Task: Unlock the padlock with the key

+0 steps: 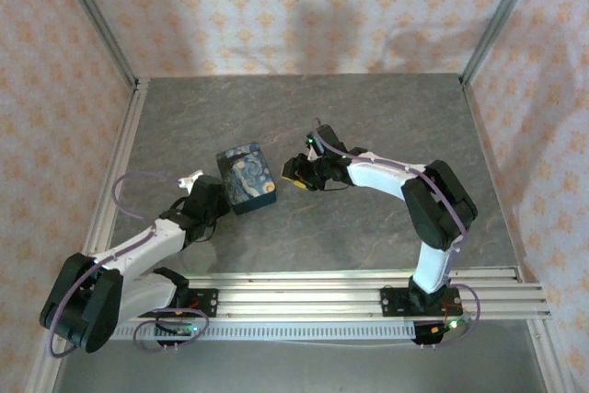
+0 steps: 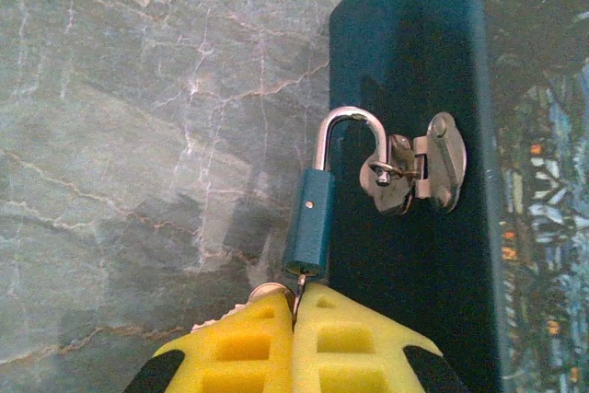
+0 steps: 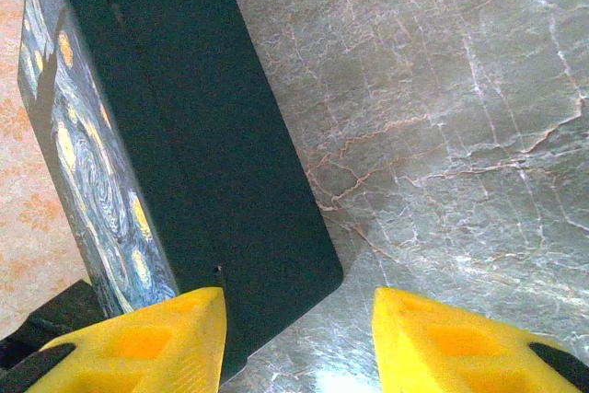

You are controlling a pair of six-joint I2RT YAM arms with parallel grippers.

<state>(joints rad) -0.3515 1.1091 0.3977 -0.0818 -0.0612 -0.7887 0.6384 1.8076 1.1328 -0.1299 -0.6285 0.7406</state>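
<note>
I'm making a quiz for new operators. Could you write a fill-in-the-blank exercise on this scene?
1. The teal padlock hangs from a hasp on the side of a dark-blue ____.
2. The left claw is ____ on the key under the padlock.
3. The jaws of the right claw stand ____.
Missing words: box; shut; open.
</note>
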